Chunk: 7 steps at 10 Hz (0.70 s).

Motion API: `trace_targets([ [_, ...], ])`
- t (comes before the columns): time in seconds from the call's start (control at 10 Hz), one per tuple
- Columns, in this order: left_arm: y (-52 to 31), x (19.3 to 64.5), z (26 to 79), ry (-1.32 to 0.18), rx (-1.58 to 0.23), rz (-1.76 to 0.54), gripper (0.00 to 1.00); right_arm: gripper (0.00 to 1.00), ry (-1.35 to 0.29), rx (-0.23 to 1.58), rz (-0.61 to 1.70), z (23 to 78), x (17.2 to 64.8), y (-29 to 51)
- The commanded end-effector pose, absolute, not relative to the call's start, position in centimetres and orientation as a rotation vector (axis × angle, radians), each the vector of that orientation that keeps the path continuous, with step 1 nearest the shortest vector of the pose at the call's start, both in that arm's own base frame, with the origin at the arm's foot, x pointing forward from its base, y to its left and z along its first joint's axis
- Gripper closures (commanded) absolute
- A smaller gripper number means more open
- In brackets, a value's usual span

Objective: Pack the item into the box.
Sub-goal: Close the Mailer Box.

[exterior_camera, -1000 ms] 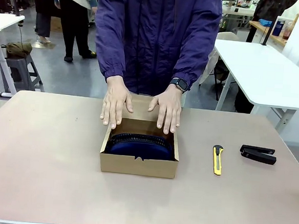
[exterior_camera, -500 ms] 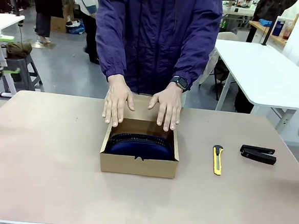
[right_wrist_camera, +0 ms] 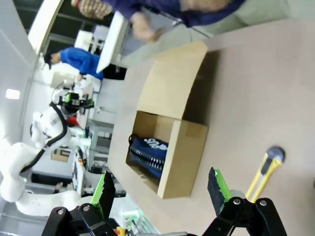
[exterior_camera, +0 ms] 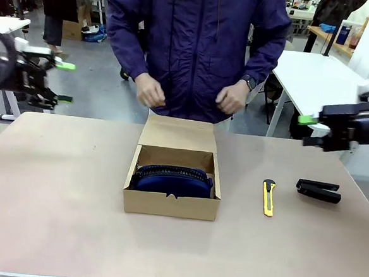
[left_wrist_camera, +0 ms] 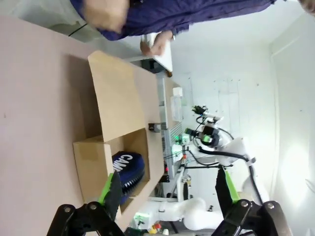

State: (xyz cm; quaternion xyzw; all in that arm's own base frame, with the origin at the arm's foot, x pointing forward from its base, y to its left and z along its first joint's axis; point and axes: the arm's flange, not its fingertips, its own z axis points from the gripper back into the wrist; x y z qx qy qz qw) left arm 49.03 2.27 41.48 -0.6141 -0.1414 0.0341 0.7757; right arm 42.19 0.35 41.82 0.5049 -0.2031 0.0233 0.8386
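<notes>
The navy pouch [exterior_camera: 172, 179] already lies inside the box [exterior_camera: 170, 204] at the middle of the table [exterior_camera: 54, 193]. It fills the box from side to side, and its zipper ridge comes close to the top of the walls. The flap lid [exterior_camera: 178, 133] stands open, leaning back at the box's 12 o'clock, so packing looks all but done, with closing the likely remainder.

The left gripper [exterior_camera: 65, 82] hangs in the air well off at the box's 10 o'clock with its fingers spread and nothing between them. The right gripper [exterior_camera: 308, 131] hangs at about 2 o'clock, likewise spread and empty.

The main risk is the lid. If a finger pushes the flap from behind, the light carton may slide toward 6 o'clock instead of hinging shut, as nothing braces it. The flap may also catch on the pouch's raised ridge and spring back, or trap a strap (I cannot see where the strap lies).

A low sweep by the right arm could knock the yellow utility knife [exterior_camera: 268, 197], which lies at the box's 3 o'clock, or the black stapler [exterior_camera: 319, 190] farther out the same way.

The person's hands [exterior_camera: 151, 90] are raised just beyond the lid at 12 o'clock, so a reach over the flap could meet them.
</notes>
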Motion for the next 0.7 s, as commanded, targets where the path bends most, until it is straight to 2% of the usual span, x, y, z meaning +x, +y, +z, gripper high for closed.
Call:
trace_targets([
  [0.0,-0.1,50.9,39.1,-0.365,-1.309,0.029,0.0,0.0,-0.452,1.068,0.067,39.2,46.3,2.2],
  [0.2,-3.7,53.2,35.8,-0.418,-1.198,-0.073,0.0,0.0,-0.334,1.111,-0.021,36.4,49.2,5.1],
  [0.4,-5.3,54.5,33.7,-0.432,-1.146,-0.106,0.0,0.0,-0.306,1.119,-0.014,34.7,50.4,6.1],
  [0.5,-5.0,54.9,33.8,-0.424,-1.161,-0.061,0.0,0.0,-0.274,1.139,-0.03,34.7,50.1,6.1],
  [0.6,-1.7,54.3,36.6,-0.327,-1.131,0.076,0.0,0.0,-0.298,1.108,0.008,34.1,49.3,5.7],
])
